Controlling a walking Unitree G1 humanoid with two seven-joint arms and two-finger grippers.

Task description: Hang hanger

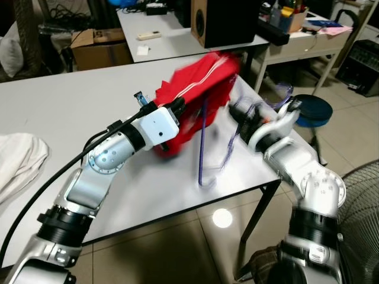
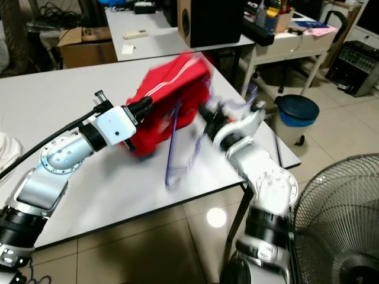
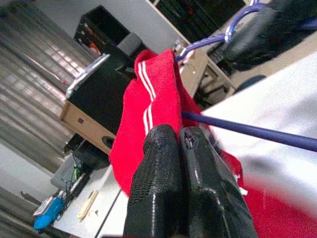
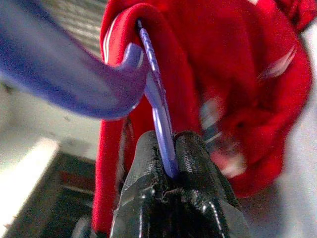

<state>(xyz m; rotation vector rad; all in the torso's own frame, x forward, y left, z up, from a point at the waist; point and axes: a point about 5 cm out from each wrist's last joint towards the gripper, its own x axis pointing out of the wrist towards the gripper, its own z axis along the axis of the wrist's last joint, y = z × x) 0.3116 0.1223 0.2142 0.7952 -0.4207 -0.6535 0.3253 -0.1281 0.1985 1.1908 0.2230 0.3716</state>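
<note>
motion-blurred red garment (image 1: 198, 89) and hanger (image 1: 204, 151)

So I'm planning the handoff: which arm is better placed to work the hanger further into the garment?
Probably the right gripper: it is shut on the purple plastic hanger, while the left gripper pinches the red cloth garment.

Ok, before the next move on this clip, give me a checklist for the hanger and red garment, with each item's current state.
1. Right end effector clamped on the purple hanger: ok, the rod sits pinched between its fingers.
2. Left end effector gripping the red garment: ok, fingers closed with red cloth bunched at their tips.
3. Hanger inside the garment: ok in part, one end runs up under the striped fabric; the far shoulder cannot tell.
4. Garment lifted off the white table: cannot tell, the head views are blurred.
5. A rail or hook to hang on: cannot tell.
6. Standing fan near the right arm: not ok, close by.
</note>
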